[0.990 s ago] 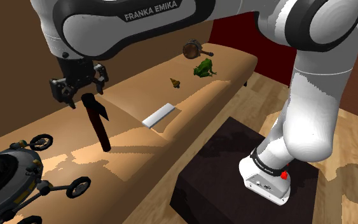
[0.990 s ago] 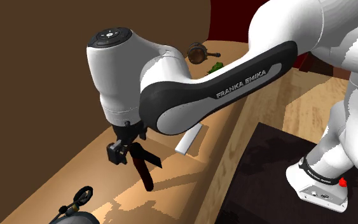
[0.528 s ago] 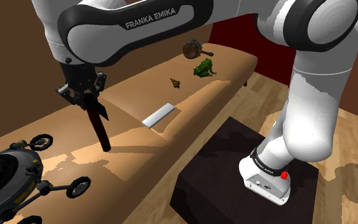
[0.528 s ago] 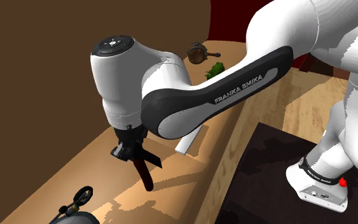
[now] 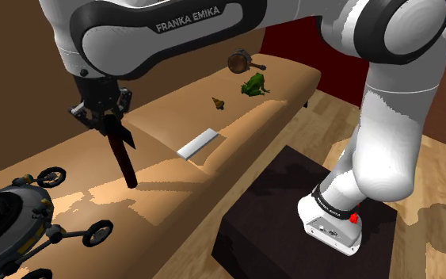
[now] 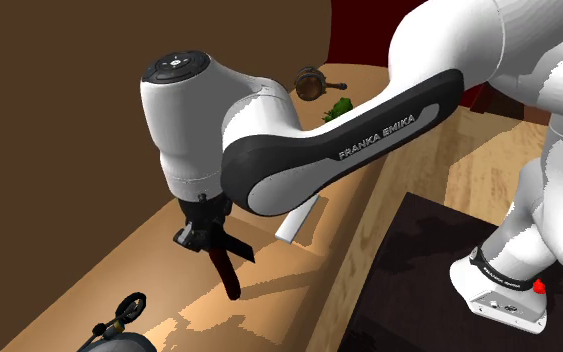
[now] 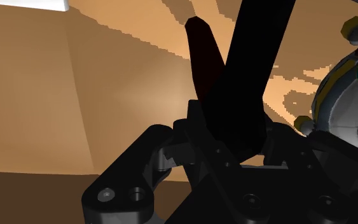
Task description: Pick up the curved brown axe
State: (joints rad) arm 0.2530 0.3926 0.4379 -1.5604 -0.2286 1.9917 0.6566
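The axe (image 5: 123, 161) is a dark brown, slightly curved handle with a small blade near its top. It stands nearly upright, its lower end resting on the tan bench top (image 5: 173, 178). My gripper (image 5: 104, 119) comes down from above and is shut on the axe's upper end. In the second exterior view the axe (image 6: 228, 272) hangs below the gripper (image 6: 207, 239). In the wrist view the dark axe (image 7: 250, 70) runs away from the gripper (image 7: 234, 145), clasped between the black fingers.
A white flat block (image 5: 200, 143) lies on the bench beside the axe. Farther along are a small olive object (image 5: 218, 102), a green frog figure (image 5: 253, 85) and a round brown pan (image 5: 240, 59). A wheeled machine (image 5: 15, 222) sits at the shoulder view's lower left.
A second ago the fingers stood open around the axe's top; they have since closed on it. My arm and gripper have moved up slightly in the last half second.
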